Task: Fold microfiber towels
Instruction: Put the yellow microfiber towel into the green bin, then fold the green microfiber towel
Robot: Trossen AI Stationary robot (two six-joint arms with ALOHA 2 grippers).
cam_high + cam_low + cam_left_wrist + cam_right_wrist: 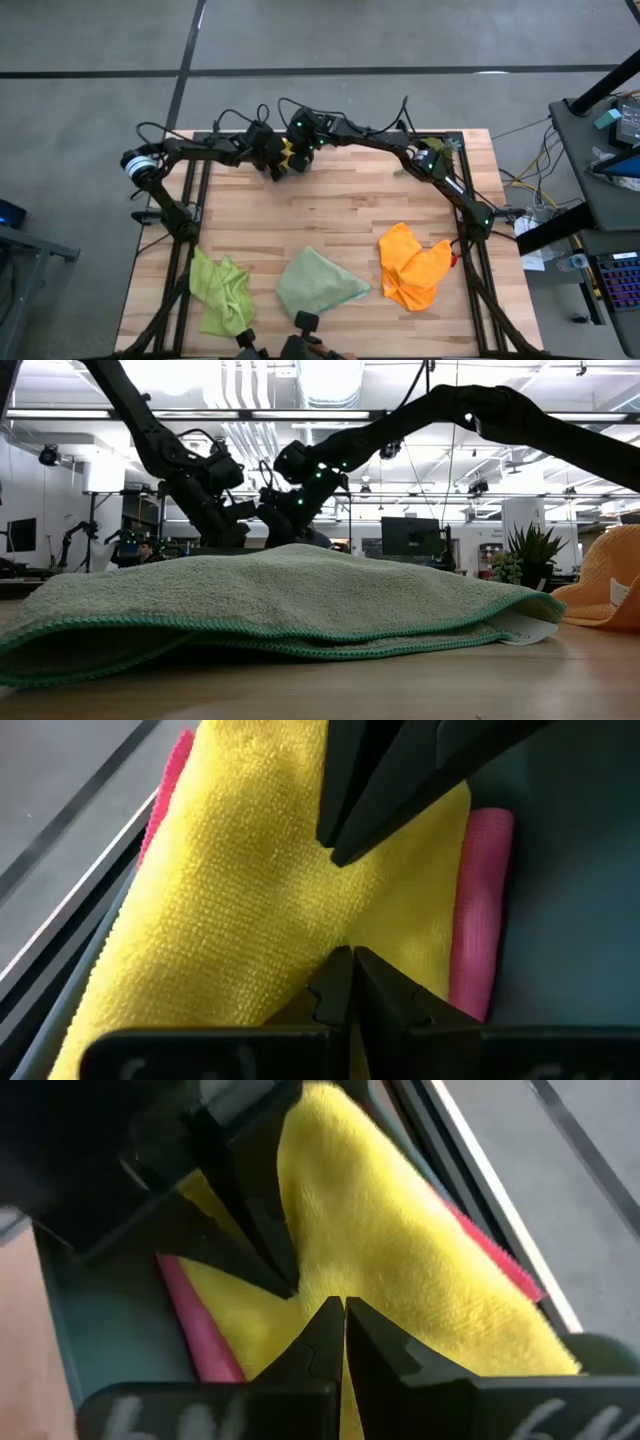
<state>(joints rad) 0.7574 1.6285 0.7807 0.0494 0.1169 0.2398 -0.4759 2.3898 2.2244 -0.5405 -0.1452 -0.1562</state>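
Bin [570,920] holds yellow towel [250,900] over pink towel [478,910] — both grippers pinching yellow.

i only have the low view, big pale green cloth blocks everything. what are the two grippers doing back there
Observer: Both meet at the table's far edge over a folded yellow microfiber towel. The left gripper is shut, its tips on the yellow fabric.
Operator: and the right one
Observer: The right gripper is shut too, tips against the same yellow towel from the other side.
Operator: anything under the yellow
Observer: A pink microfiber towel lies beneath it, its edges showing on both sides.
Operator: what else is unfolded
Observer: Beside your pale sage green towel, a crumpled lime green towel and orange towel lie along the near edge.
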